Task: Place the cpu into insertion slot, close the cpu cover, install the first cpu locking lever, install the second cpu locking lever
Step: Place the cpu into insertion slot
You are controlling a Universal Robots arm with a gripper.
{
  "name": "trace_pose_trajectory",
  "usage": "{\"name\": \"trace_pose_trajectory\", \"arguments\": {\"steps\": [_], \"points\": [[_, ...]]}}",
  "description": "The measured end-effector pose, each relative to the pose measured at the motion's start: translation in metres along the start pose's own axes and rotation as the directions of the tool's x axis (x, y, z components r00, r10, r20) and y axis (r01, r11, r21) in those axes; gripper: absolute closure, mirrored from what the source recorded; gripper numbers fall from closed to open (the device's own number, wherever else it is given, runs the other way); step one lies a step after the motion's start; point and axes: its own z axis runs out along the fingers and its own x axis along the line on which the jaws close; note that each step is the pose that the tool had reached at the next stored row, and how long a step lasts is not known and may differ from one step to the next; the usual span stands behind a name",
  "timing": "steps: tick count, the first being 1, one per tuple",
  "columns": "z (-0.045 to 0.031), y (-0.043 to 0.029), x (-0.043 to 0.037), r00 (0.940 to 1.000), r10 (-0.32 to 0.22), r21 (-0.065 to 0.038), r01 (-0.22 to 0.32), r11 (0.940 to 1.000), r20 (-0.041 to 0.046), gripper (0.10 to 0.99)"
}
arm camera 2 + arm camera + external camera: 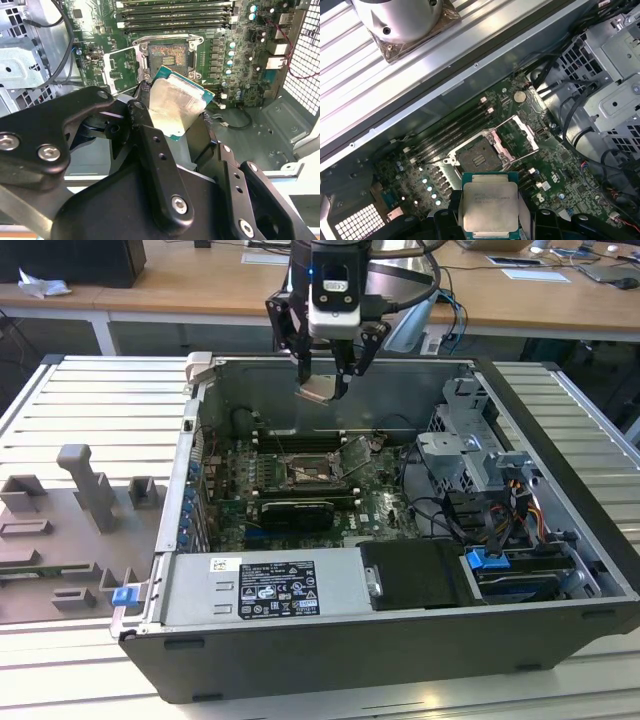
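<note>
My gripper [322,388] hangs above the open computer case, shut on the cpu [320,392]. The cpu is a small square chip with a pale silver top and a green rim, tilted between the black fingers [142,125]. Both wrist views show the cpu [175,107] [490,205] held well above the green board. Below it lies the insertion slot [305,473] [167,55] [479,157], a silver-framed square socket with a bare dark centre. The cpu cover [120,67] [517,135] [352,453], a thin silvery frame, stands swung open at one side of the slot.
Long black memory slots [172,15] run along the far side of the socket. A black card with a fan [295,512] sits in front of it. A power supply [265,585], a drive cage [480,460] and cables fill the case. Grey fixtures [90,490] stand at the exterior view's left.
</note>
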Motion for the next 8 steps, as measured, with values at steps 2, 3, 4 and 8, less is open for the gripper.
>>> {"name": "trace_pose_trajectory", "arguments": {"steps": [2, 3, 4, 8], "points": [[0.0003, 0.0, 0.0, 1.0, 0.006, 0.0, -0.006, 1.0, 0.0005, 0.553], [0.0004, -0.0001, 0.0, 1.0, 0.008, 0.0, -0.008, 1.0, 0.0007, 0.553], [0.0006, -0.0001, 0.0, 1.0, 0.01, 0.0, -0.01, 1.0, 0.0008, 0.553], [0.0012, -0.0001, 0.0, 0.9998, 0.02, 0.0, -0.02, 0.9998, 0.0018, 0.553]]}}
